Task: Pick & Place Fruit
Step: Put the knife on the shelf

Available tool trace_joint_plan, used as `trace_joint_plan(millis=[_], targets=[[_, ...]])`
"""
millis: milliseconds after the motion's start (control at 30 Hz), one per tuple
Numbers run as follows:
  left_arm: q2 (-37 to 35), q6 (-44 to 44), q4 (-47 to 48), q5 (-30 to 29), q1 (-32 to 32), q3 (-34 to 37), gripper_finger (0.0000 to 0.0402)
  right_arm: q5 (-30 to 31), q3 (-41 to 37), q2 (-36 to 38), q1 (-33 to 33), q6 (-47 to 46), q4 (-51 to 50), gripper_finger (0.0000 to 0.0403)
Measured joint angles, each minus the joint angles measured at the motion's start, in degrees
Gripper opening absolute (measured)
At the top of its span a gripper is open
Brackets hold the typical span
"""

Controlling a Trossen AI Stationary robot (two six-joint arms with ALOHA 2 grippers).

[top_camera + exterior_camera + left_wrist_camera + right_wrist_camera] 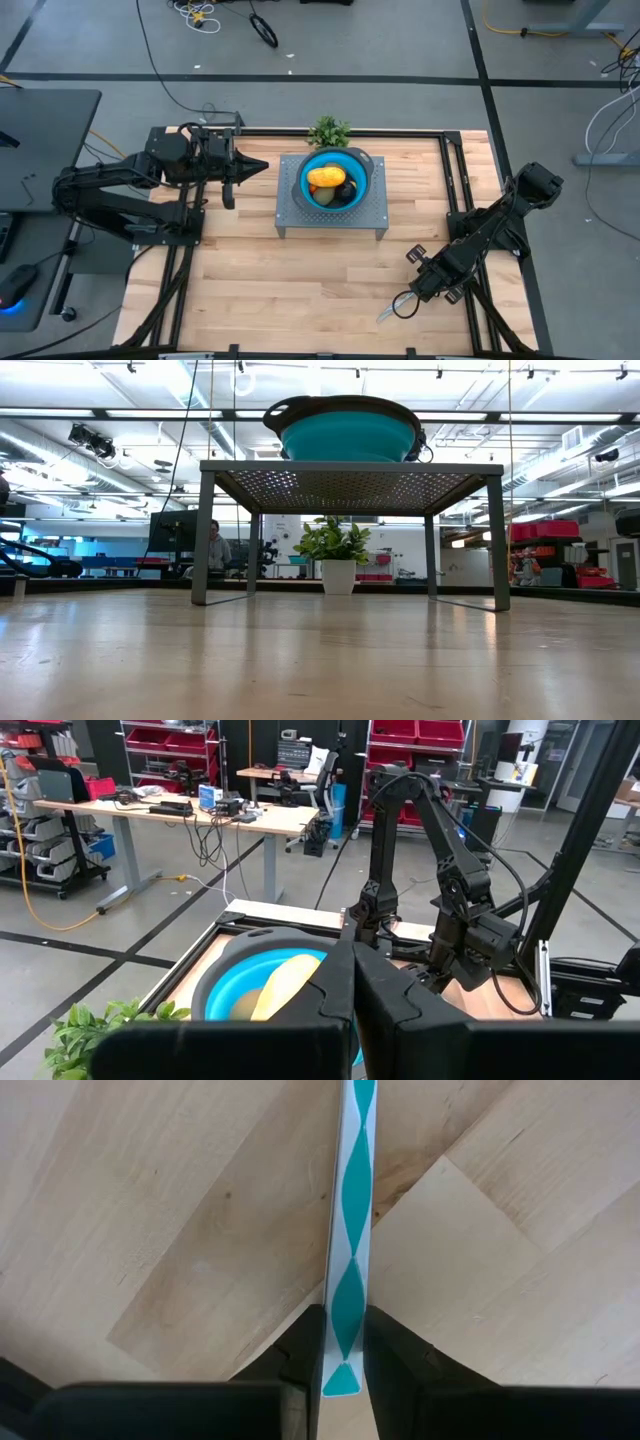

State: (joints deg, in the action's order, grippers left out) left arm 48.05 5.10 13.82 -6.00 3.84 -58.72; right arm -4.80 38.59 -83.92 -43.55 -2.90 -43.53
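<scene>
table (300,290): we see light wood planks filling the centre and lower half of the high view, dark frame rails along the left and right edges.
left arm (110,195): left side of the high view, stretched toward frame centre, off the table's left edge.
right arm (500,225): lower right of the high view, reaching down-left over the wood.
stand (290,215): grey perforated metal platform on four legs, centre of the high view; in the low view it takes the upper middle.
bowl (362,175): blue with a dark rim, sitting on the stand, top centre of the low view.
plant sprig (328,130): green, just above the bowl in the high view, at the table's far edge.
fruit (326,177): in the bowl, centre of the high view. We make out a yellow-orange oblong on top and darker pieces under it; smaller pieces we cannot tell apart.
left gripper (258,167): left of the bowl in the high view, tips aimed at it, not touching. Fingers pressed together, nothing between them.
right gripper (429,277): lower right of centre in the high view, low over the wood. Fingers pinch the knife (347,1230) at its teal-and-white patterned handle; the handle runs up the middle of the right wrist view, flat wood behind it.
knife blade: pale tip sticks out lower left of the right gripper in the high view.
</scene>
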Motion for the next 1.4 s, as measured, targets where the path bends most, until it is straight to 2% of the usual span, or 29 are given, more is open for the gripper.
trace_joint_plan(millis=[667, 1100, 1233, 1400], targets=[[0.0, 0.14, 0.0, 0.17, 0.0, 0.0, 0.0002, -0.31, 3.02, 5.05, 0.0, 1.88, -2.71, 0.0062], [-0.73, -1.0, 0.01, 0.24, 0.01, 0.0, 0.0001, -0.37, 4.24, 5.29, 0.02, 1.88, -3.6, 0.0062], [-1.77, -2.68, -0.04, 3.56, 0.02, 0.0, 0.0001, -0.33, 6.59, 5.31, 0.02, 1.88, -6.18, 0.0062], [-3.33, -2.79, 2.81, 4.0, 0.02, 0.0, 0.0001, -0.31, 9.09, 5.35, 0.02, 1.88, -8.99, 0.0062]])
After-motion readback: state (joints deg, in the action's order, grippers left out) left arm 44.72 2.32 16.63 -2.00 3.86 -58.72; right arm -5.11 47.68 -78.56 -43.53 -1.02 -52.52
